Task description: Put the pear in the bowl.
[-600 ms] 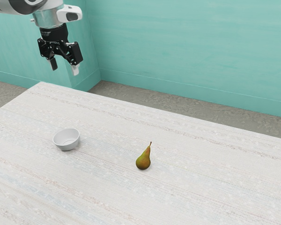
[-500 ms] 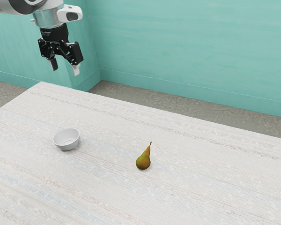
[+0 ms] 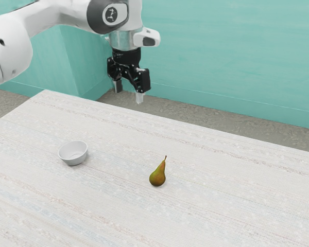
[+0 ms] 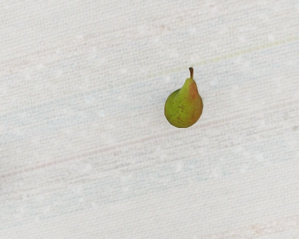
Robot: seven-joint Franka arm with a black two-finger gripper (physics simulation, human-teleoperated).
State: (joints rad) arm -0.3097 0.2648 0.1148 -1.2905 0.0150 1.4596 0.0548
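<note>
Hanging in the air with its fingertips aimed downward, the black gripper (image 3: 129, 93) is found, from where I stand, at the end of the white arm (image 3: 44, 19), which enters from the exterior view's left. Condition of the hand: spread, its two fingers (image 3: 139, 97) standing clearly apart, with the backdrop visible through the gap between them. It is raised well clear of the pear (image 3: 157, 178).

Location of the pear: directly on the table (image 3: 226, 206), outside the bowl (image 3: 73, 154). The fruit is green with a brownish-orange flush; in the exterior view its stem (image 3: 165, 158) points up and leans toward that view's right. The wrist view confirms the pear resting on the pale surface, dark specks on its green side, reddish colour on the other.

The bowl, light grey and round, sits upright on the same table, well apart from the pear, toward the exterior view's left. The tabletop is whitish, with faint bluish and reddish streaks. Beyond it lie a grey-brown floor (image 3: 237, 126) and a turquoise wall (image 3: 211, 51).
</note>
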